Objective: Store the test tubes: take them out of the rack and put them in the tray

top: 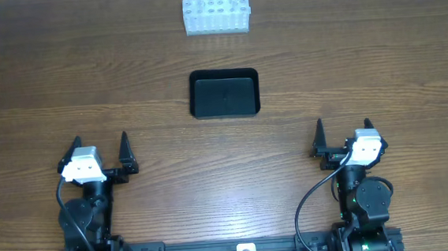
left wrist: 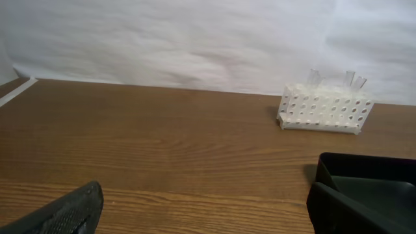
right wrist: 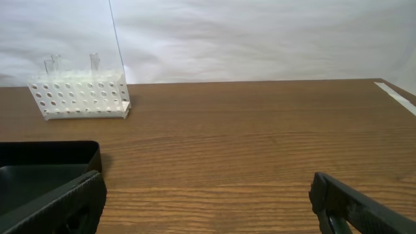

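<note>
**Worktop (top: 63,81):** one, brown wood grain. A white backdrop (left wrist: 162,39) rises behind its far edge.

**Test tube rack (top: 216,17):** one, white, with rows of round holes along its long side. It stands near the far edge of the worktop, about midway between the left and right edges, with its long side facing the arms.

**Test tubes (right wrist: 94,62):** three, clear. All three sit in the rack, their open tops showing above its upper face. From the right wrist view two stand close together and the third stands apart.

**Tray (top: 223,73):** one, black, rectangular with rounded corners and a raised rim. It lies flat at the middle of the worktop, on the near side of the rack and apart from it, in line with the rack's centre.

**Left gripper (top: 99,139):** one, near the front edge of the worktop on the left side. Its two black fingers (left wrist: 65,211) are spread wide and nothing is between them. It is well apart from the tray and the rack.

**Right gripper (top: 342,123):** one, near the front edge on the right side. Its two fingers (right wrist: 354,205) are likewise spread wide and hold nothing. It is well apart from the tray and the rack.
</note>
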You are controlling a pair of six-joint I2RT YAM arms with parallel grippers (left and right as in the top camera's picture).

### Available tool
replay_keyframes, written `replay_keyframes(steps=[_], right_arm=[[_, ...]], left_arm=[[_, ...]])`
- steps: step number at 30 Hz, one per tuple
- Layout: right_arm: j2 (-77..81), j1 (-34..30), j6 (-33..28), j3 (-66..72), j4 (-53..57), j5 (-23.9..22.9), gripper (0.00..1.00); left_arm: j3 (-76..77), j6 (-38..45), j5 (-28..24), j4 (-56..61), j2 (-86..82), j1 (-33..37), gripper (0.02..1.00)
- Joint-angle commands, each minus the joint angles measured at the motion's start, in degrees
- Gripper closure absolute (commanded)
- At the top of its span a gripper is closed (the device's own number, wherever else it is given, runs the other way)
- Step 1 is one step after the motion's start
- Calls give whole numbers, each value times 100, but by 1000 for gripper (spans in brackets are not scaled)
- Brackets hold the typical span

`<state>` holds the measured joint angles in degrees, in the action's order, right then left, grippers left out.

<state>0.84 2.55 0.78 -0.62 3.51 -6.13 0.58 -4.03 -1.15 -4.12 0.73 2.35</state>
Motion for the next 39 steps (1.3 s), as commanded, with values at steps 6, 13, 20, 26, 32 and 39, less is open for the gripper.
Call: replay_keyframes(steps=[6, 13, 20, 26, 32, 39], right_arm=[[-52, 15, -44, 31, 33, 11, 7], [-52, 15, -44, 31, 33, 11, 9], [-52, 15, -44, 31, 33, 11, 7], [-52, 15, -44, 31, 33, 11, 9], [-52, 15, -44, 31, 33, 11, 7], [-52, 15, -44, 31, 33, 11, 7]], left_arm=[[-26, 79, -79, -24, -35, 24, 20], [-26, 79, -79, -24, -35, 24, 23], [-26, 79, -79, -24, -35, 24, 20], [-26, 79, -79, -24, -35, 24, 20], [-26, 83, -57, -26, -35, 24, 20], [83, 81, -61, -24, -2, 4, 23]])
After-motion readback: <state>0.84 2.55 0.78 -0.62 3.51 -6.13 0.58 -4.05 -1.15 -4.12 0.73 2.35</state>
